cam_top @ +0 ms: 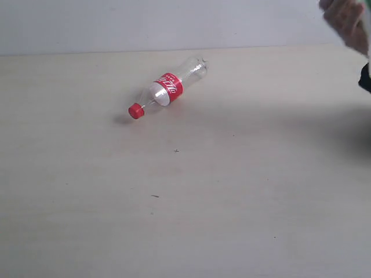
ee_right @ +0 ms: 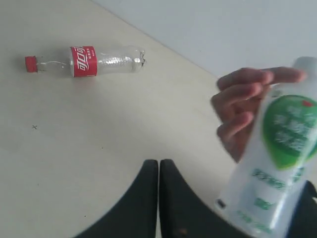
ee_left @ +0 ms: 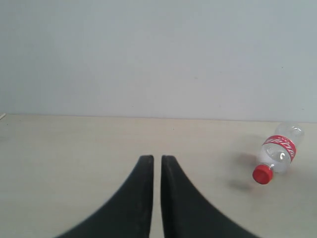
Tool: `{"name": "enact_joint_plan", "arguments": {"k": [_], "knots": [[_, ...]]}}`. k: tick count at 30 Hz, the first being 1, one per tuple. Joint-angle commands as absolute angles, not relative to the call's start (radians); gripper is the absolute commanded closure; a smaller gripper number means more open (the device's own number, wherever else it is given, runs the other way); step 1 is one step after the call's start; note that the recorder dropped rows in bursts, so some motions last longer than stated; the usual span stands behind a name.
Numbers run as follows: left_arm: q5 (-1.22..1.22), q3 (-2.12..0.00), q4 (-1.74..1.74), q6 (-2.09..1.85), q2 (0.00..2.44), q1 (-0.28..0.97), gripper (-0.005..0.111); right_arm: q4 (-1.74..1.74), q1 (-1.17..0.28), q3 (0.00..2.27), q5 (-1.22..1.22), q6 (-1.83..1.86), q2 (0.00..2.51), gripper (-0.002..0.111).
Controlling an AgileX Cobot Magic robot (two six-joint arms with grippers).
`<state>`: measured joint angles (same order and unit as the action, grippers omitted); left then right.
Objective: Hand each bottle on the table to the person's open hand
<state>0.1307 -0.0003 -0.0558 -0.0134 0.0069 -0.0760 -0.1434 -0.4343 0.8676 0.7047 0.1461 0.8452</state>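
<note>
A clear bottle with a red label and red cap lies on its side on the pale wood-grain table, cap toward the front left; the same bottle shows in both wrist views. A person's hand holds the white-green label bottle beside my right gripper, which is shut and empty. That hand sits at the exterior view's top right corner. My left gripper is shut, empty and well away from the red bottle. The yellow-label and butterfly-label bottles are out of view.
A plain pale wall rises behind the table's far edge. A dark part of my right arm pokes in at the right edge. Tiny dark specks dot the tabletop.
</note>
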Motion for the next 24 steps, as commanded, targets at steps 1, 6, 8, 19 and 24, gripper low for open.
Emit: {"name": "enact_joint_plan", "arguments": {"k": [1, 6, 8, 19, 24], "knots": [[0.126, 0.0, -0.054, -0.014, 0.0, -0.071, 0.098, -0.149, -0.431, 0.668, 0.572, 0.158, 0.661, 0.107], [0.126, 0.0, -0.054, -0.014, 0.0, -0.071, 0.098, -0.142, -0.431, 0.528, 0.409, 0.146, 0.488, 0.107], [0.126, 0.0, -0.054, -0.014, 0.0, -0.071, 0.098, -0.142, -0.431, 0.513, 0.386, 0.146, 0.433, 0.107], [0.126, 0.0, -0.054, -0.014, 0.0, -0.071, 0.098, -0.142, -0.431, 0.505, 0.387, 0.146, 0.346, 0.107], [0.126, 0.0, -0.054, -0.014, 0.0, -0.071, 0.098, -0.142, -0.431, 0.505, 0.38, 0.146, 0.346, 0.107]]}}
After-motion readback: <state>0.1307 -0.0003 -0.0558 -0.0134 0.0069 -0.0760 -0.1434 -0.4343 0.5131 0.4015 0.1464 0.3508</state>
